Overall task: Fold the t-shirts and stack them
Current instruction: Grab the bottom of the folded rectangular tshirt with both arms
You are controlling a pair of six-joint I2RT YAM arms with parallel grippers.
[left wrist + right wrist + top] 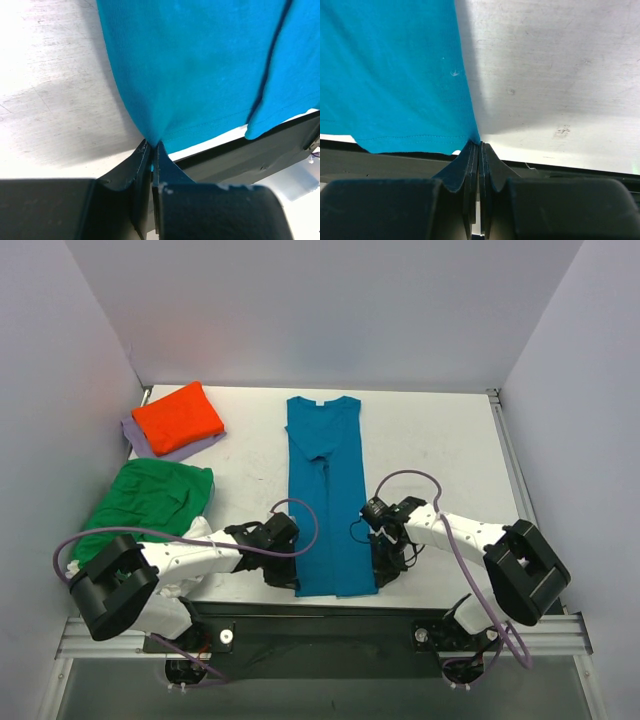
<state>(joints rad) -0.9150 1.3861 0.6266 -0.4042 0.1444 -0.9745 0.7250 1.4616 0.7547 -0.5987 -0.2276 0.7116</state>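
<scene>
1. The teal-blue t-shirt (325, 490) lies in the centre of the top view as a long, narrow strip, with its collar toward the top and its hem at lower centre.
2. The left gripper (151, 145) is pinched onto the hem's lower-left corner. The right gripper (480, 144) barely catches the edge of the lower-right corner.
3. The cloth looks light, thin and limp. It will probably sag between the grips, so the two hem corners are sensible holds.
4. A folded orange t-shirt (178, 417) lies at upper left.
</scene>
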